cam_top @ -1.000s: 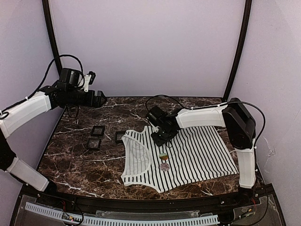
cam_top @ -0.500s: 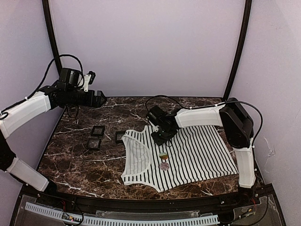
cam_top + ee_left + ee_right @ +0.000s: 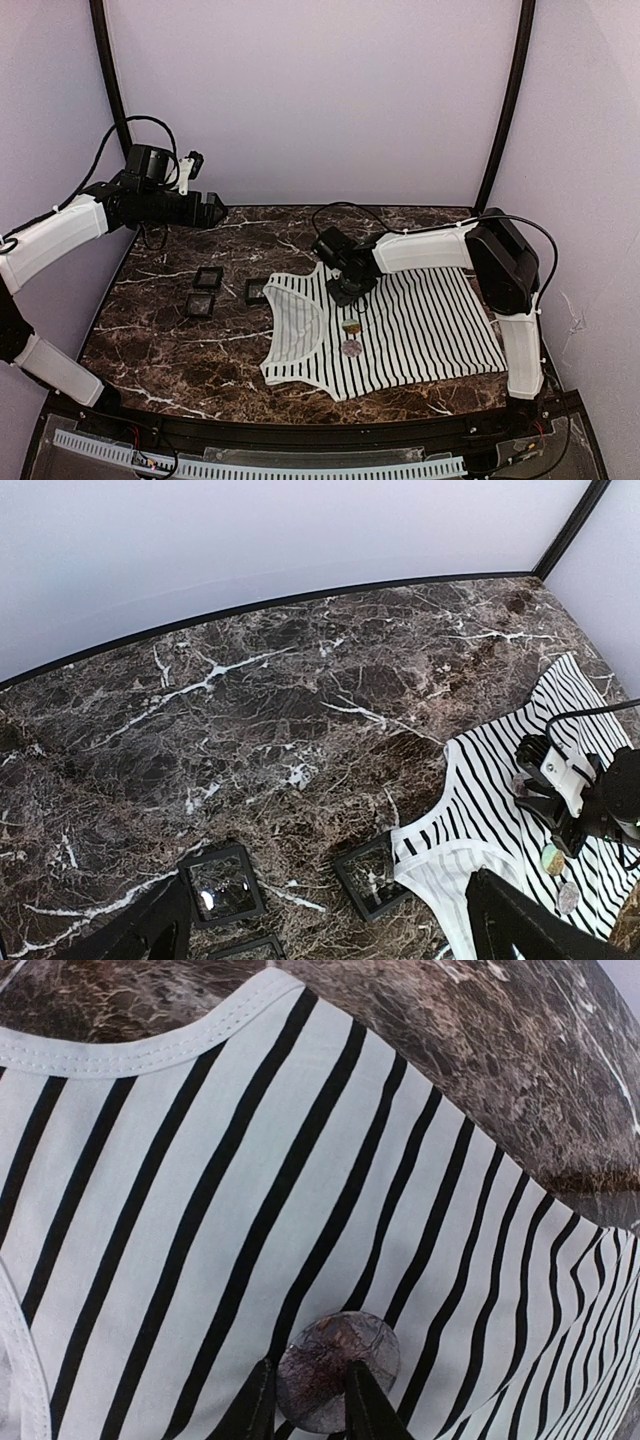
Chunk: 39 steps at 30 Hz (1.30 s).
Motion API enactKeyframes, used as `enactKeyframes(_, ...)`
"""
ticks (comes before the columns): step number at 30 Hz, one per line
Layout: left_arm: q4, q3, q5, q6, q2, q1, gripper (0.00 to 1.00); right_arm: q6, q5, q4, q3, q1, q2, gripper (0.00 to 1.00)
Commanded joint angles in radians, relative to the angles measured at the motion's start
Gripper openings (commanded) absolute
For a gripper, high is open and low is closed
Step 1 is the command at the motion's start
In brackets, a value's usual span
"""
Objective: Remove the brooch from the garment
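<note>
Straddling the brooch [image 3: 338, 1370], right fingers [image 3: 366, 1405] narrowed, grip unclear (left fingers [image 3: 520, 930] gape); pinch its rim squarely; spare the garment [image 3: 200, 1210].

- No text, label, brand, number or sign can be read in any view.
- The garment [image 3: 420, 320] shows only black stripes on white, with no legible print or tag.
- The brooch [image 3: 335, 1360] has a mottled face with no lettering that can be made out.
- The small black boxes [image 3: 208, 278] carry no readable marks.
</note>
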Motion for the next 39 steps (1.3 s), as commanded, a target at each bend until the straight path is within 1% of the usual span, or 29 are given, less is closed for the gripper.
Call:
enactKeyframes(1, -0.018, -0.01, 0.012, 0.009, -0.019, 0.001, 0.97, 0.012, 0.072, 0.023, -0.025, -0.008, -0.027, 0.22)
enactKeyframes(7, -0.017, -0.01, 0.014, 0.007, -0.015, 0.001, 0.97, 0.02, 0.1, 0.042, -0.059, -0.006, -0.068, 0.17)
enactKeyframes(15, -0.016, -0.011, 0.017, 0.005, -0.016, 0.001, 0.97, 0.049, 0.2, 0.043, -0.086, -0.007, -0.105, 0.11)
enactKeyframes(20, -0.017, -0.012, 0.019, 0.004, -0.015, 0.001, 0.97, 0.052, 0.199, 0.037, -0.09, -0.01, -0.101, 0.09)
enactKeyframes(22, -0.017, -0.012, 0.019, 0.004, -0.017, 0.001, 0.97, 0.056, 0.185, 0.037, -0.096, -0.014, -0.101, 0.06)
enactKeyframes(24, -0.018, -0.012, 0.017, 0.004, -0.016, 0.001, 0.97, 0.061, 0.161, 0.044, -0.107, -0.02, -0.106, 0.0)
enactKeyframes(28, -0.017, -0.012, 0.018, 0.005, -0.019, 0.001, 0.97, 0.072, 0.1, 0.068, -0.139, -0.036, -0.143, 0.0)
enactKeyframes(35, -0.016, -0.012, 0.027, 0.001, -0.026, 0.001, 0.97, 0.045, -0.13, 0.162, -0.232, -0.071, -0.27, 0.0)
enactKeyframes(39, -0.013, -0.013, 0.044, -0.003, -0.027, 0.001, 0.97, 0.045, -0.29, 0.214, -0.288, -0.089, -0.324, 0.0)
